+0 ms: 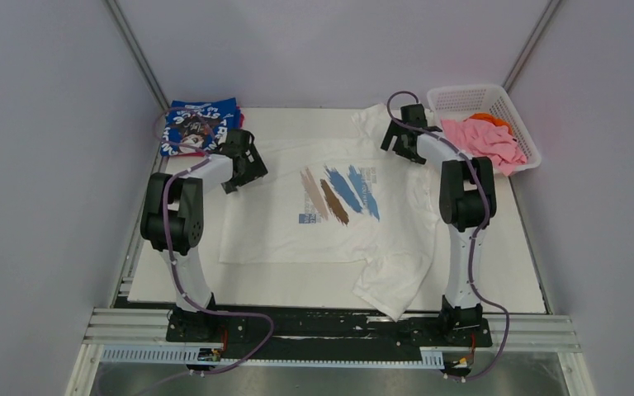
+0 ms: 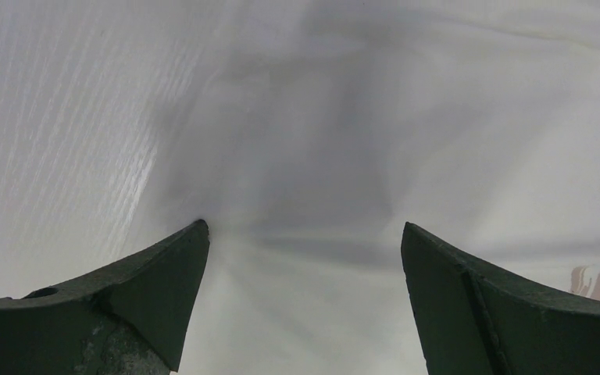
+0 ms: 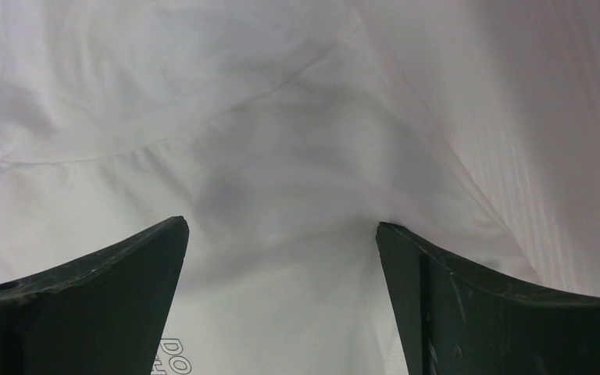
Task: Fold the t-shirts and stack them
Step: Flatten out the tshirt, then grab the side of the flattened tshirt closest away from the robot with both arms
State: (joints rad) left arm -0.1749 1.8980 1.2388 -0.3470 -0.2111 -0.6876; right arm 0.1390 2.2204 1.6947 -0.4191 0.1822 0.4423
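White cotton makes up the t-shirt (image 1: 297,227) you are working on. It lies spread on the table (image 1: 512,272) between the two arms, with the brown and blue streaks (image 1: 340,192) facing up. Its straight bottom hem runs along the left, and a sleeve (image 1: 388,289) lies rumpled toward the near right.

Your left gripper (image 1: 244,173) hangs over the far-left corner of the shirt, fingers spread wide and holding nothing. The left wrist view shows softly creased cloth between the fingertips (image 2: 191,238). Your right gripper (image 1: 399,140) sits over the far-right part, by the shoulder. It is also spread wide and empty, with creased fabric and a seam under its fingertips (image 3: 173,230).

A blue shirt (image 1: 201,125) lies already folded at the far-left corner. A pink one (image 1: 483,142) and an orange one (image 1: 491,119) wait in the white basket (image 1: 462,91) at the far right.

Expect the shirt to be light, limp and easy to drag. It will sag and slide rather than hold a line, and lifting one corner will probably pull the rest across the table. Pinch right down at the table surface so you catch both layers, not just the top one.

Good holds look to be the far hem corner on the left and the shoulder seam on the right, where the doubled fabric gives more to bite. Lift both sides evenly, or the fold will probably skew. That loose near-right sleeve will likely need tucking in before the fold is tidy.
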